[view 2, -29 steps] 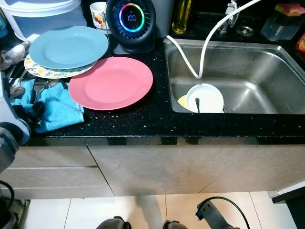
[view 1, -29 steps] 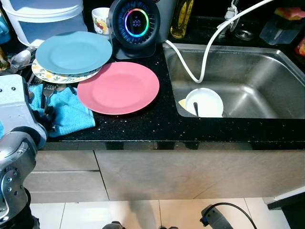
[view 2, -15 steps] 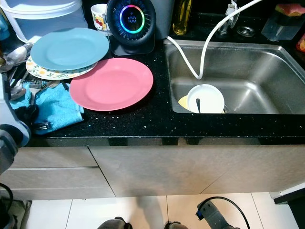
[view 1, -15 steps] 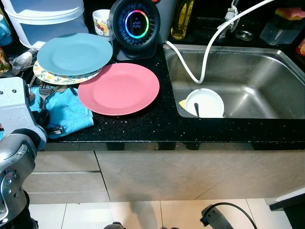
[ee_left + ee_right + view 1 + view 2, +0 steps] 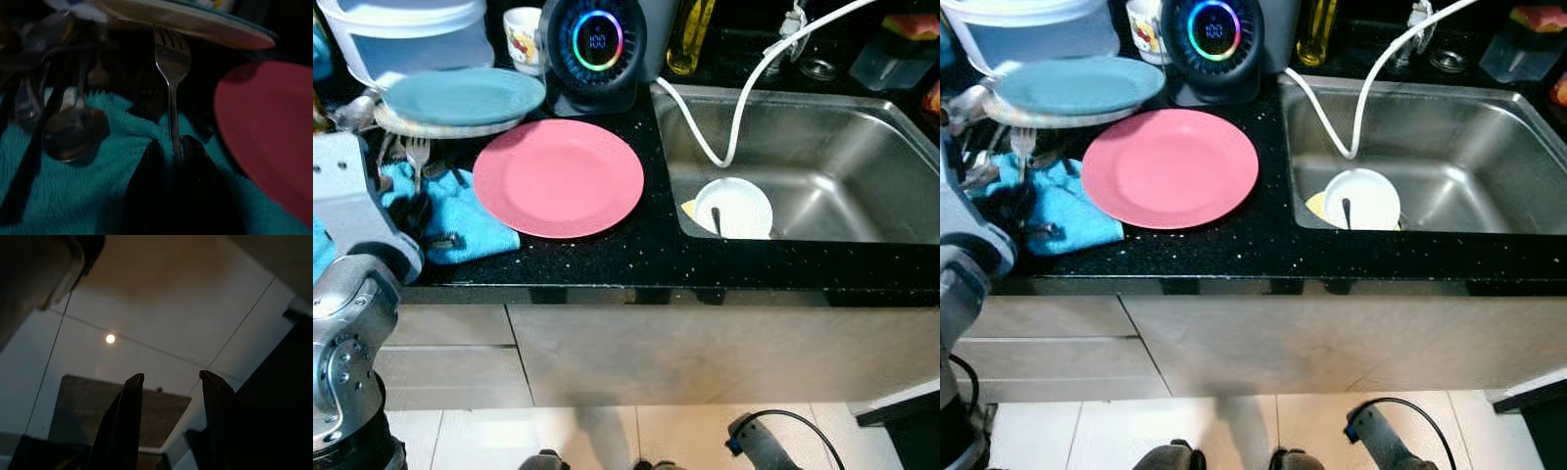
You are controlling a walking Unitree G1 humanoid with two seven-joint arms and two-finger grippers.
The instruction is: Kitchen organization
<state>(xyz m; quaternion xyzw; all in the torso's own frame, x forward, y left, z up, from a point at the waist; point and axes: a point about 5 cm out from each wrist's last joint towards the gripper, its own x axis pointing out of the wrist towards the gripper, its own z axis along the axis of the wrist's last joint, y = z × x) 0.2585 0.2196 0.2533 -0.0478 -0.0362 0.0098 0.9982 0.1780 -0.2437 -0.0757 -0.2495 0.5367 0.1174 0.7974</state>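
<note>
Left gripper (image 5: 170, 147) fingers clamp fork (image 5: 171, 73) above teal towel (image 5: 73, 196); right gripper (image 5: 171, 382) fingers spread.

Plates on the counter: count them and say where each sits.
3: pink plate beside the sink; blue plate stacked on a patterned plate behind the teal towel. More may hide beneath.

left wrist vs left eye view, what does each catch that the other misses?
Left wrist alone: a spoon lying on the towel.

Left eye alone: the sink with a white bowl in it, the white hose, the device with a glowing ring, the cup.

Both: the left gripper shut on the fork, its tines raised toward the stacked plates' rim; the pink plate, the teal towel, the stacked plates.
</note>
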